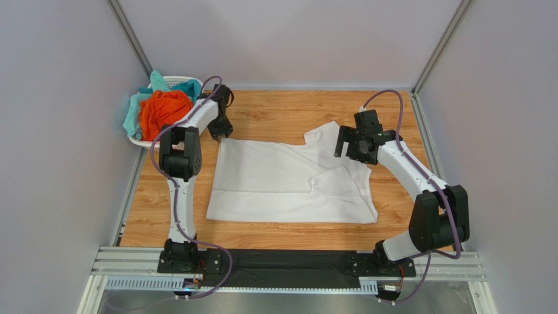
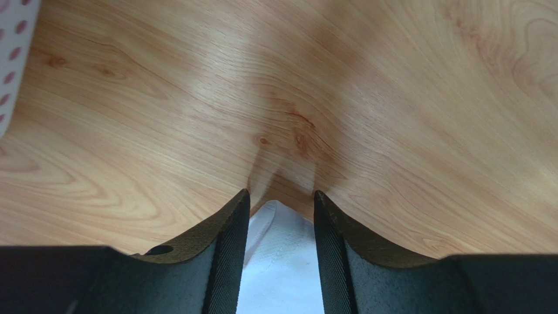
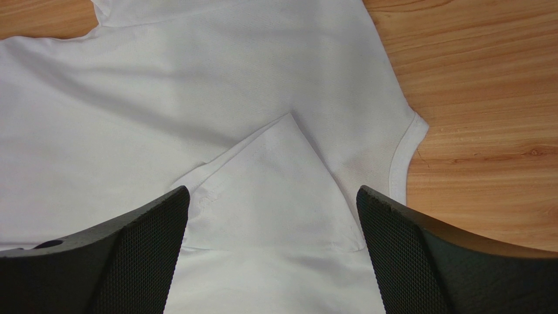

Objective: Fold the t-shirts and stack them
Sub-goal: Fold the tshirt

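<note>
At far left a white basket (image 1: 171,80) holds at least three shirts, a light aqua t-shirt, a darker teal t-shirt (image 1: 135,111) and an orange t-shirt (image 1: 164,111). The left end effector (image 2: 280,196) stands narrowly apart, astride the far left corner of one white t-shirt (image 1: 275,180) spread on the tabletop (image 1: 275,114). The right end effector (image 3: 272,191), wide apart, hangs above its right end.

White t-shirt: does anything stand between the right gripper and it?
Nothing visible does. The right gripper hangs open directly over the white t-shirt, with only bare cloth between its fingers.
</note>
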You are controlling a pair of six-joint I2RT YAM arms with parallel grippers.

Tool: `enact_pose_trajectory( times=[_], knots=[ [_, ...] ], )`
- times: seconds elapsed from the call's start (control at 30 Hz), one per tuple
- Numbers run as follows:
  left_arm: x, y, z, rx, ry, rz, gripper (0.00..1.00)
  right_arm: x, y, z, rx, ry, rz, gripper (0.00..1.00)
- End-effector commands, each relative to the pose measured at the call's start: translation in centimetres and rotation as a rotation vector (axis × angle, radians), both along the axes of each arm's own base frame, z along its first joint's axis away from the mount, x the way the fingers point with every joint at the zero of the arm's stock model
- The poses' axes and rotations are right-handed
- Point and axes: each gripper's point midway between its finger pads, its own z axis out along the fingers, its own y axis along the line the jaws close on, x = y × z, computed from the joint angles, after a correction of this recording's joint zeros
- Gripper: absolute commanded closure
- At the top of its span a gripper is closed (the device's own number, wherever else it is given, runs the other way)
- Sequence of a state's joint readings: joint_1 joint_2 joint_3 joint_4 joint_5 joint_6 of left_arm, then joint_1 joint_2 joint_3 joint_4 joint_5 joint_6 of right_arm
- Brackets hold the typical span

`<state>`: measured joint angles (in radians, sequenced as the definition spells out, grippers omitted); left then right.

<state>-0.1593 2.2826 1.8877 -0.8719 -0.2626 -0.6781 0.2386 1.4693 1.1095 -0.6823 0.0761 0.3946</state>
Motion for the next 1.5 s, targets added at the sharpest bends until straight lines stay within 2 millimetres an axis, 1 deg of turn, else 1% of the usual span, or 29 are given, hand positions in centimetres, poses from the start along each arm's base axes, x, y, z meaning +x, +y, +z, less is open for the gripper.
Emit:
enact_pose_trajectory(
  times=[0.0, 0.13, 0.23, 0.3, 0.33, 0.4, 0.43, 0.47, 0.53, 0.57, 0.63, 0.67, 0.73, 0.77, 0.8, 0.83, 0.87, 0.9, 0.93, 0.97, 1.0, 1.03, 1.07, 1.13, 1.17, 1.27, 1.33, 1.4, 1.47],
  knots=[
    [0.1, -0.9, 0.1, -0.046, -0.007, 0.001, 0.52, 0.7, -0.2, -0.4, -0.006, -0.007, 0.002, 0.00],
    [-1.4, -1.3, -0.9, -0.078, 0.034, -0.001, 0.62, 1.2, -0.2, -0.6, -0.006, -0.001, -0.009, 0.00],
    [-2.0, -1.3, -0.9, -0.082, 0.036, 0.004, 0.77, 1.9, -0.1, -0.5, -0.005, -0.002, -0.018, 0.00],
    [-2.2, -1.3, -0.7, -0.080, 0.032, 0.001, 1.00, 2.4, -0.1, -0.7, -0.005, 0.002, -0.027, 0.00],
    [-2.3, -1.2, -0.4, -0.080, 0.028, -0.002, 1.00, 3.2, 0.0, 0.0, 0.000, -0.018, -0.028, 0.00],
    [-2.2, -1.2, -0.1, -0.080, 0.019, -0.012, 1.00, 4.4, 0.3, 0.0, -0.003, -0.025, -0.024, 0.00],
    [-2.2, -1.3, 0.2, -0.082, 0.013, -0.015, 1.00, 5.8, 0.6, 1.2, 0.004, -0.059, -0.021, 0.00],
    [-2.1, -1.4, 0.4, -0.088, 0.005, -0.020, 1.00, 6.7, 0.6, 0.8, -0.005, -0.055, -0.028, 0.00],
    [-2.3, -1.5, 0.5, -0.094, 0.003, -0.030, 1.00, 8.3, 0.8, 1.2, -0.011, -0.075, -0.032, 0.00],
    [-2.1, -1.6, 1.0, -0.100, -0.016, -0.034, 1.00, 10.1, 1.0, 1.5, -0.023, -0.096, -0.031, 0.00],
    [-2.4, -1.7, 0.9, -0.111, -0.018, -0.041, 1.00, 12.2, 1.1, 1.5, -0.029, -0.124, -0.037, 0.00],
    [-2.2, -1.8, 1.4, -0.115, -0.036, -0.042, 1.00, 13.9, 1.3, 0.8, -0.044, -0.126, -0.046, 0.01],
    [-2.3, -1.9, 1.6, -0.124, -0.038, -0.052, 1.00, 15.7, 1.3, 0.3, -0.055, -0.130, -0.058, 0.01],
    [-2.4, -1.9, 1.6, -0.122, -0.036, -0.056, 1.00, 16.5, 1.0, -1.8, -0.083, -0.097, -0.068, 0.02],
    [-2.4, -1.8, 1.7, -0.119, -0.039, -0.058, 1.00, 18.3, 1.3, -0.4, -0.080, -0.134, -0.071, 0.03],
    [-2.5, -1.8, 1.9, -0.115, -0.042, -0.060, 1.00, 19.0, 1.4, -0.8, -0.090, -0.133, -0.072, 0.04],
    [-2.5, -1.7, 1.9, -0.113, -0.044, -0.061, 1.00, 19.9, 1.2, -2.3, -0.112, -0.120, -0.080, 0.05],
    [-2.6, -1.7, 2.0, -0.112, -0.043, -0.064, 1.00, 20.6, 1.2, -2.7, -0.119, -0.121, -0.077, 0.05],
    [-2.5, -1.8, 2.2, -0.115, -0.048, -0.068, 1.00, 21.9, 1.3, -1.8, -0.111, -0.149, -0.081, 0.07],
    [-2.6, -1.8, 2.4, -0.116, -0.048, -0.077, 1.00, 22.3, 1.4, -3.5, -0.118, -0.122, -0.079, 0.09],
    [-2.5, -2.0, 2.4, -0.125, -0.051, -0.085, 1.00, 22.7, 1.4, -3.8, -0.122, -0.122, -0.078, 0.09],
    [-2.5, -2.0, 2.6, -0.127, -0.056, -0.090, 1.00, 23.6, 1.5, -3.3, -0.120, -0.142, -0.078, 0.10],
    [-2.5, -2.0, 2.7, -0.127, -0.057, -0.092, 1.00, 23.8, 1.5, -4.6, -0.129, -0.126, -0.079, 0.11],
    [-2.5, -1.9, 3.0, -0.119, -0.064, -0.092, 1.00, 24.7, 1.6, -4.8, -0.129, -0.137, -0.072, 0.16],
    [-2.5, -1.9, 3.2, -0.120, -0.067, -0.093, 1.00, 24.7, 1.6, -5.9, -0.136, -0.118, -0.070, 0.18],
    [-2.6, -1.8, 3.5, -0.116, -0.074, -0.096, 1.00, 24.0, 2.0, -7.3, -0.120, -0.077, -0.057, 0.30],
    [-2.7, -1.7, 3.6, -0.112, -0.076, -0.090, 1.00, 23.5, 2.2, -7.7, -0.114, -0.063, -0.052, 0.36],
    [-2.8, -1.7, 3.5, -0.114, -0.077, -0.089, 1.00, 22.5, 2.0, -8.1, -0.113, -0.042, -0.054, 0.37],
    [-2.8, -1.7, 3.4, -0.115, -0.078, -0.091, 1.00, 22.2, 2.0, -7.4, -0.106, -0.057, -0.056, 0.39]
  ],
)
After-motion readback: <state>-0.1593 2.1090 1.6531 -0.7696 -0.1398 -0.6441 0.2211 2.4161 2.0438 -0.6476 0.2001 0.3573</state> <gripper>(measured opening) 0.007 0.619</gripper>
